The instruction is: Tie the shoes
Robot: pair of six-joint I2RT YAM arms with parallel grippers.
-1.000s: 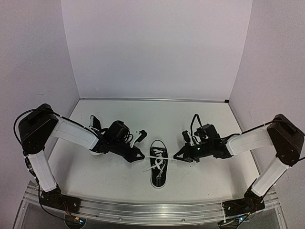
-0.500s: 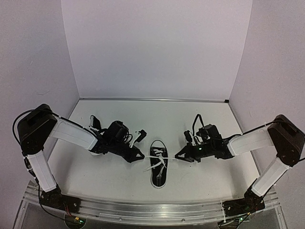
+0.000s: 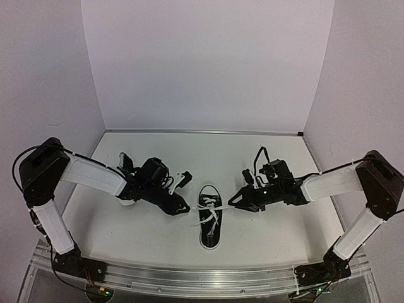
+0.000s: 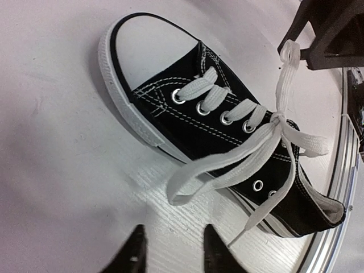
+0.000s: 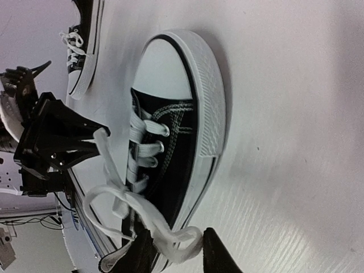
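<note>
One black shoe (image 3: 210, 222) with a white toe cap lies mid-table, toe toward the back wall. Its white laces are tied in a bow (image 4: 277, 119). My left gripper (image 3: 184, 207) is open just left of the shoe, and one slack bow loop (image 4: 177, 192) lies on the table ahead of its fingertips (image 4: 136, 250). My right gripper (image 3: 233, 203) is open on the shoe's right side. The other loop (image 5: 185, 242) sits loose between its fingers, touching the right finger (image 5: 219, 256). The second shoe (image 5: 79, 51) lies farther left, mostly covered by my left arm in the top view (image 3: 124, 160).
The white table (image 3: 265, 158) is boxed in by walls at the back and both sides. An aluminium rail (image 3: 202, 278) carrying the arm bases runs along the near edge. Each wrist view also shows the opposite gripper across the shoe.
Both grippers went from shut to open and let go of the bow loops. The lace, stretched tight between them before, now hangs slack.
</note>
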